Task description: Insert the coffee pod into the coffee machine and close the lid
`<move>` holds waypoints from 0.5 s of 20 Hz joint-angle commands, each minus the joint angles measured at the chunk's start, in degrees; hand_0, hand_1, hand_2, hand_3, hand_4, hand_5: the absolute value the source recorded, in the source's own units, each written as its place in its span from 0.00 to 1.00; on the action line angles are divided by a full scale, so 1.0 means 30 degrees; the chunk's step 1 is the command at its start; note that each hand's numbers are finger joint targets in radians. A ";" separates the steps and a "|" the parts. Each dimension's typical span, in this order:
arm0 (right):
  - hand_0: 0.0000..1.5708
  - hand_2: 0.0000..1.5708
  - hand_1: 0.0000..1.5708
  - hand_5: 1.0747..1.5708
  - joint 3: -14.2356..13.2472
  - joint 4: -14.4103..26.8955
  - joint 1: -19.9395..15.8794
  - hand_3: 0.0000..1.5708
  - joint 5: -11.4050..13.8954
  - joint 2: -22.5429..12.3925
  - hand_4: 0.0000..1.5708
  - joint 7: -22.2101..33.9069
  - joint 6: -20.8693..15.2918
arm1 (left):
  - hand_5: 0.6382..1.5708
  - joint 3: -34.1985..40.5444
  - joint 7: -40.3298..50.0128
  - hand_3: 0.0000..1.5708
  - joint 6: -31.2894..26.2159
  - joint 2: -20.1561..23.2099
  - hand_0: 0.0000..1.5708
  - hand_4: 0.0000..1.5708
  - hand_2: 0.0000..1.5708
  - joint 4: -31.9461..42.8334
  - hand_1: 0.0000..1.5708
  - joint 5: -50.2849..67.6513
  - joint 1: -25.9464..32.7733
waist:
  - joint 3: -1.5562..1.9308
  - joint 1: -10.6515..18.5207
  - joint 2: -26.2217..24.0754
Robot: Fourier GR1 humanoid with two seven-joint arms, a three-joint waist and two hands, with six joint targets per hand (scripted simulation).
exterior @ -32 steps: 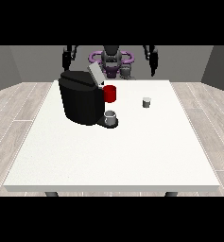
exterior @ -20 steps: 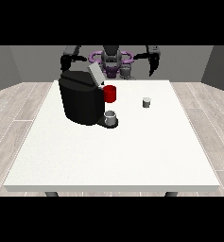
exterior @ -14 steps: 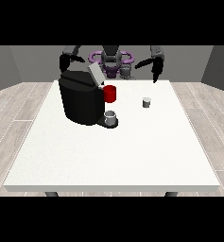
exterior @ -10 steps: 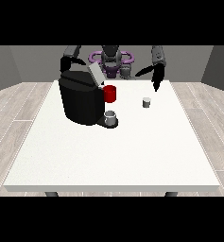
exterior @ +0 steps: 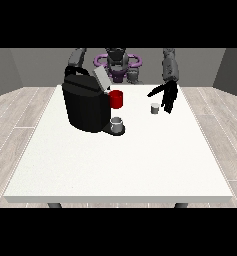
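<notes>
1. Wood-plank floor and grey walls are surrounding a large white table point(exterior: 115, 165); the robot torso point(exterior: 117, 64) is standing behind its far edge.
2. Black coffee machine point(exterior: 86, 104) is sitting on the table's left-rear part, with its grey lid point(exterior: 102, 78) tilting up, open.
3. Hand at the view's left point(exterior: 76, 70) is showing only as a dark shape behind the top of the machine; cannot tell how its fingers are lying.
4. Red part point(exterior: 116, 99) is sticking out at the machine's right side, just below the lid.
5. Small grey cup point(exterior: 117, 123) is standing on the machine's drip base, under the red part.
6. Coffee pod point(exterior: 154, 108) is resting upright on the table, right of the machine and well apart from it, not yet inserted.
7. Hand at the view's right point(exterior: 167, 95) is hanging just beside the pod on its right, fingers pointing down and looking straight, thumb sticking out leftward above the pod; not clasping the pod, and contact cannot be told.
</notes>
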 commanded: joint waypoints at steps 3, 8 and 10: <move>0.00 0.00 0.00 1.00 0.0323 0.0307 -0.0855 0.00 0.0553 0.0345 0.30 0.0336 -0.1241 | 1.00 0.0329 -0.0079 0.00 -0.0418 0.1133 0.00 0.00 0.00 0.3352 0.00 -0.1041 -0.2271 | -0.0001 -0.0409 0.1405; 0.00 0.00 0.00 1.00 -0.1068 0.0679 -0.1347 0.00 -0.0404 -0.0820 0.33 -0.0052 0.0184 | 1.00 0.0299 -0.0332 0.00 -0.1226 0.2457 0.00 0.00 0.00 0.5186 0.00 -0.1921 -0.3130 | 0.0005 -0.0672 0.1635; 0.00 0.00 0.00 1.00 -0.0307 -0.0173 -0.1223 0.00 0.0302 -0.0553 0.26 -0.0087 -0.0151 | 1.00 0.0339 -0.1652 0.00 -0.0270 0.1839 0.00 0.00 0.00 0.6718 0.00 -0.2277 -0.3440 | -0.0010 -0.1002 0.2446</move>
